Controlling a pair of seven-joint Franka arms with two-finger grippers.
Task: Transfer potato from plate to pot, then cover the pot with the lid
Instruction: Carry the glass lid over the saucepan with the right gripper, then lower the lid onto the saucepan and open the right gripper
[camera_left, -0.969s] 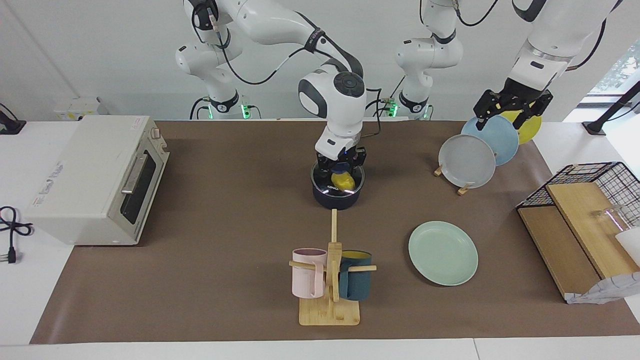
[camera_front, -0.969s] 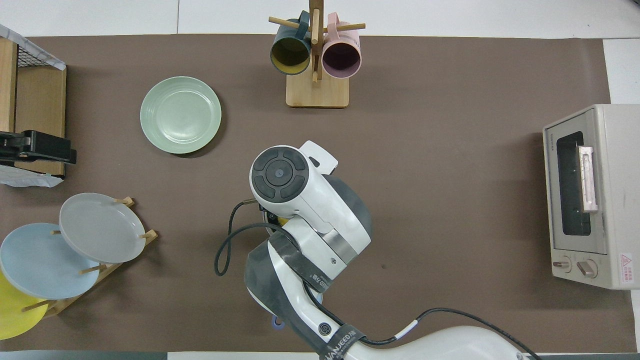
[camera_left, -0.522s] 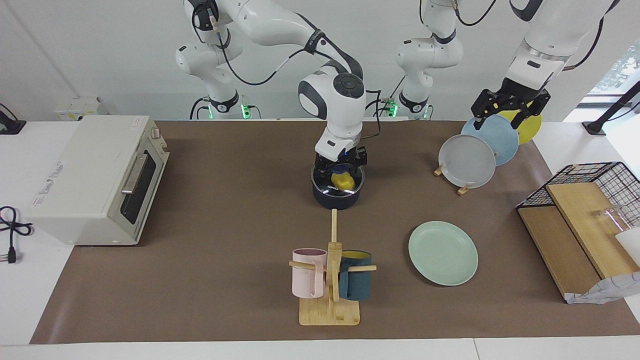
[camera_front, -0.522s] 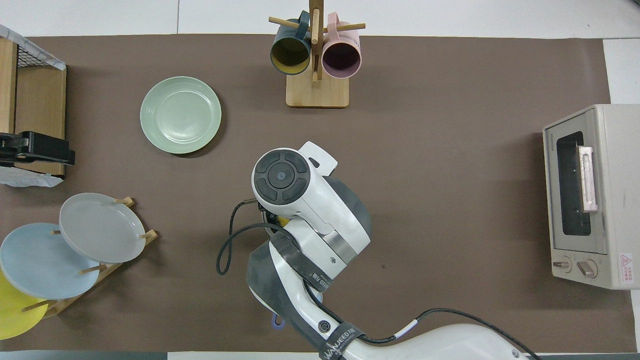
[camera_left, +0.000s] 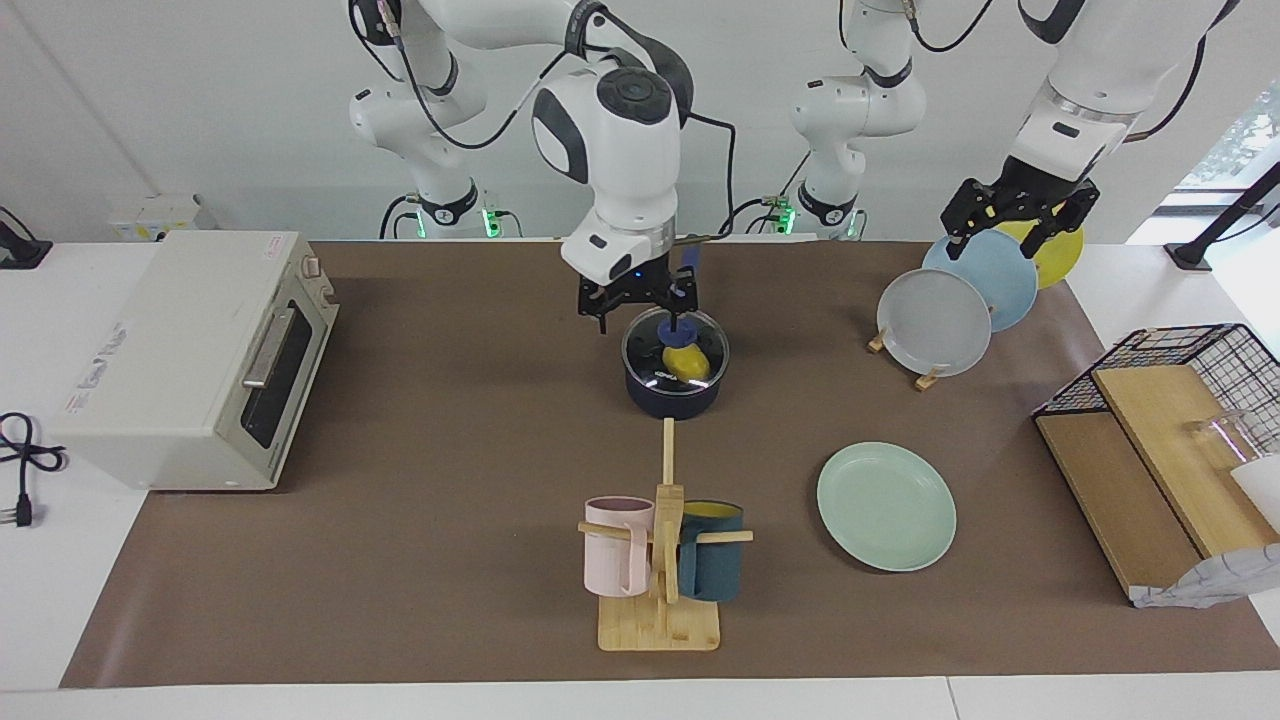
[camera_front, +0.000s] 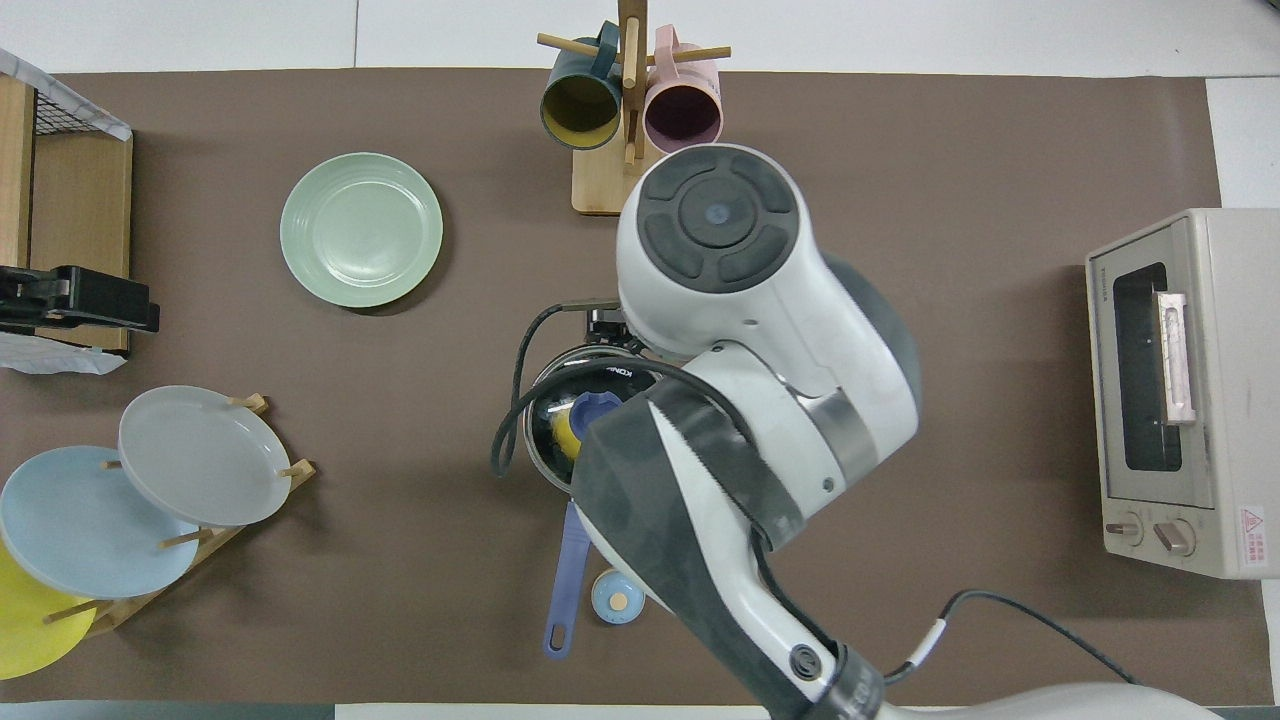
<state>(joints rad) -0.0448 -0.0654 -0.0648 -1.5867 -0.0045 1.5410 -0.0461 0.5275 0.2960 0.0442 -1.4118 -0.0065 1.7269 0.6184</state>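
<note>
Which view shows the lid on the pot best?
The facing view: the lid sits whole on the pot, with the potato inside. In the overhead view the right arm hides most of the lid.

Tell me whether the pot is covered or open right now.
Covered. The glass lid with its blue knob sits on the pot, and the potato shows through it. The right gripper is above, off the knob.
</note>
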